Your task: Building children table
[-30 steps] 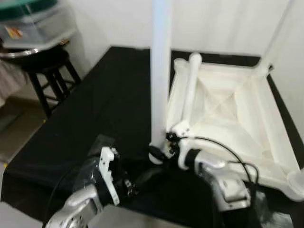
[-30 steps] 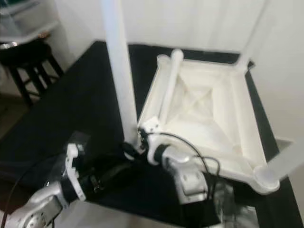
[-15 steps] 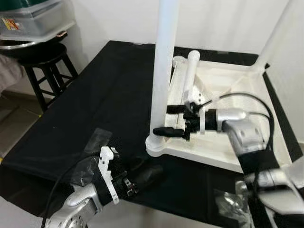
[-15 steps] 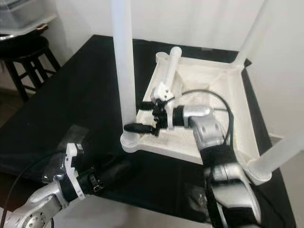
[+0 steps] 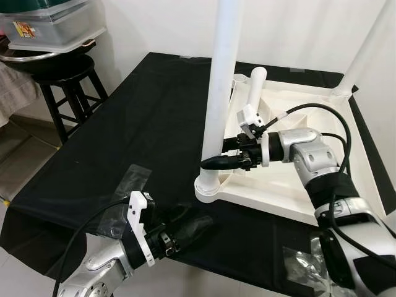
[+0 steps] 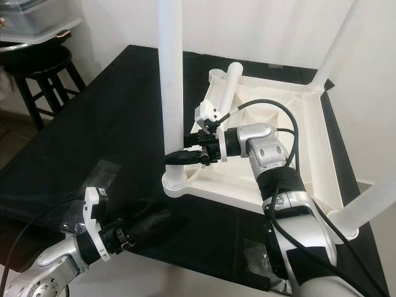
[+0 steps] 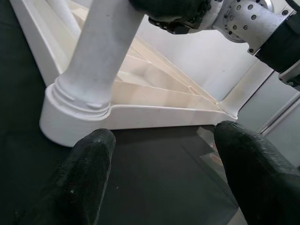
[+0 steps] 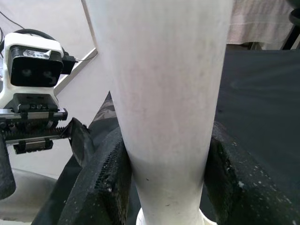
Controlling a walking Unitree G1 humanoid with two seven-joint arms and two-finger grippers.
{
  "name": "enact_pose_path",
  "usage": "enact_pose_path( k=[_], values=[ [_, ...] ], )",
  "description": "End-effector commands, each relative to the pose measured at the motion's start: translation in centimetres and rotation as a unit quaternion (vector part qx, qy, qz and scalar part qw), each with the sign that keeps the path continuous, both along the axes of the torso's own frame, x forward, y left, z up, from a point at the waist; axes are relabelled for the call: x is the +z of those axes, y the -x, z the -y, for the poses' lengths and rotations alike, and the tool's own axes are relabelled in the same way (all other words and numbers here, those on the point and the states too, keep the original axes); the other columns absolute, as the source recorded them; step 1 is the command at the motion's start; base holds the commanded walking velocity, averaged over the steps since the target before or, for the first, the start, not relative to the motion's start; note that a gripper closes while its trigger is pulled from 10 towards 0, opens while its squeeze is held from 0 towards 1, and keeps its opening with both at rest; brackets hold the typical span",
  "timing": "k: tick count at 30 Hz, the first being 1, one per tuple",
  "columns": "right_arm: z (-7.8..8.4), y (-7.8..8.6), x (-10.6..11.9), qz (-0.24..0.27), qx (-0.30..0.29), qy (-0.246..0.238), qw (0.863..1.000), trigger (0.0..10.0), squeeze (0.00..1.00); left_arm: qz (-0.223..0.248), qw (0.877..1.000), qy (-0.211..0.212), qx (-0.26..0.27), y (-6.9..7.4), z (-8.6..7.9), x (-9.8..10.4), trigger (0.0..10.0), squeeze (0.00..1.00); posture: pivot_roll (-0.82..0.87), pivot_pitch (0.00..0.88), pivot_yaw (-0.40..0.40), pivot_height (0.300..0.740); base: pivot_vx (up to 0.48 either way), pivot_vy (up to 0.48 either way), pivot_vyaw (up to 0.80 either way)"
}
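Right gripper (image 5: pixel 213 163) clamping leg (image 5: pixel 220 93) (upright), corner socket (image 5: pixel 210 187)

Home room: stool (image 5: pixel 65 86), storage bin (image 5: pixel 46 28).

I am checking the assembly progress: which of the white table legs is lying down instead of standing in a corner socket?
The short leg lying along the left inside edge of the upturned tabletop. The others stand upright in their sockets, including the near-left leg, which the right gripper grips.
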State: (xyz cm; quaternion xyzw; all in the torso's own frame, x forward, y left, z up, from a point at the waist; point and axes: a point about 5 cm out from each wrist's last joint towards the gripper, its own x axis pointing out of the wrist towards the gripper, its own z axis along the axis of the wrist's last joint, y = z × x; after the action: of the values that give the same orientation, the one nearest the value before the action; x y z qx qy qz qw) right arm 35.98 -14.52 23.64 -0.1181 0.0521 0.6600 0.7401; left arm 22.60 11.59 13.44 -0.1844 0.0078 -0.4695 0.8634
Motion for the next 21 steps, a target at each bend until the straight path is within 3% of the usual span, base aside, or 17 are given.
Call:
enact_pose_path(
  k=[1,5,6,7,8,9,10,11,12,13,14,15,17,21],
  values=[
    [1.0,0.5,-1.0,-0.016,-0.002,0.002,1.000,0.0,0.00,-0.006,1.000,-0.006,-0.001,0.3,0.0,-0.2,10.0,0.00,0.03,0.156,-0.020,0.740,0.000,0.000,0.00],
    [1.5,0.7,-1.1,-0.012,-0.010,-0.001,1.000,0.0,0.00,-0.006,1.000,-0.006,-0.002,0.3,0.0,-0.2,10.0,0.00,0.02,0.158,-0.019,0.740,0.000,0.000,0.00],
    [2.4,1.1,-1.5,0.003,-0.047,0.004,0.999,0.0,0.00,-0.006,1.000,-0.005,-0.003,0.3,0.0,-0.2,10.0,0.00,0.02,0.165,-0.024,0.740,0.000,0.000,0.00],
    [1.6,1.8,-4.0,0.005,-0.162,0.009,0.987,0.0,0.00,-0.006,1.000,-0.006,-0.003,0.3,-0.1,-0.1,10.0,0.00,0.01,0.171,-0.028,0.740,0.000,0.000,0.00],
    [1.6,1.8,-4.0,0.005,-0.162,0.009,0.987,0.0,0.00,-0.006,1.000,-0.006,-0.003,0.3,-0.1,-0.1,10.0,0.00,0.01,0.171,-0.028,0.740,0.000,0.000,0.00],
    [1.3,2.6,-5.5,0.009,-0.251,0.013,0.968,0.0,0.00,-0.005,1.000,-0.006,-0.004,0.3,-0.2,-0.1,10.0,0.00,0.01,0.171,-0.028,0.740,0.000,0.000,0.00],
    [0.4,3.3,-7.5,-0.004,-0.427,-0.015,0.904,0.0,0.00,-0.005,1.000,-0.006,-0.003,0.2,-0.3,0.0,10.0,0.00,0.00,0.171,-0.019,0.740,0.000,0.000,0.00],
    [-3.1,6.5,-11.0,-0.069,-0.443,-0.010,0.894,0.0,0.00,-0.005,1.000,-0.007,-0.003,0.1,-0.4,0.0,10.0,0.00,0.01,0.170,-0.014,0.740,0.000,0.000,0.00],
    [-3.1,6.5,-11.0,-0.069,-0.443,-0.010,0.894,0.0,0.00,-0.005,1.000,-0.007,-0.003,0.1,-0.4,0.0,10.0,0.00,0.01,0.170,-0.014,0.740,0.000,0.000,0.00],
    [-5.0,7.8,-11.4,-0.038,-0.423,0.049,0.904,0.0,0.00,-0.004,1.000,-0.008,-0.003,0.0,-0.4,0.0,10.0,0.00,0.01,0.169,-0.014,0.740,0.000,0.000,0.00],
    [-5.5,7.6,-10.7,-0.045,-0.433,0.016,0.900,0.0,0.00,-0.005,1.000,-0.011,-0.003,-0.1,-0.6,-0.1,10.0,0.00,-0.01,0.152,0.008,0.740,0.000,0.000,0.00],
    [-5.6,7.3,-10.7,-0.073,-0.409,-0.001,0.909,0.0,0.00,-0.006,1.000,-0.011,-0.002,-0.3,-0.6,-0.2,10.0,0.00,-0.01,0.136,0.009,0.740,0.000,0.000,0.00],
    [-5.2,6.9,-10.9,-0.082,-0.404,-0.002,0.911,0.0,0.00,-0.006,1.000,-0.011,-0.002,-0.3,-0.6,-0.2,10.0,0.00,-0.01,0.136,0.009,0.740,0.000,0.000,0.00],
    [-6.0,7.0,-11.5,-0.080,-0.360,0.017,0.929,0.0,0.00,-0.005,1.000,-0.015,-0.005,-0.5,-0.6,-0.3,10.0,0.00,0.00,0.136,0.001,0.740,0.000,0.000,0.00]
  ],
)
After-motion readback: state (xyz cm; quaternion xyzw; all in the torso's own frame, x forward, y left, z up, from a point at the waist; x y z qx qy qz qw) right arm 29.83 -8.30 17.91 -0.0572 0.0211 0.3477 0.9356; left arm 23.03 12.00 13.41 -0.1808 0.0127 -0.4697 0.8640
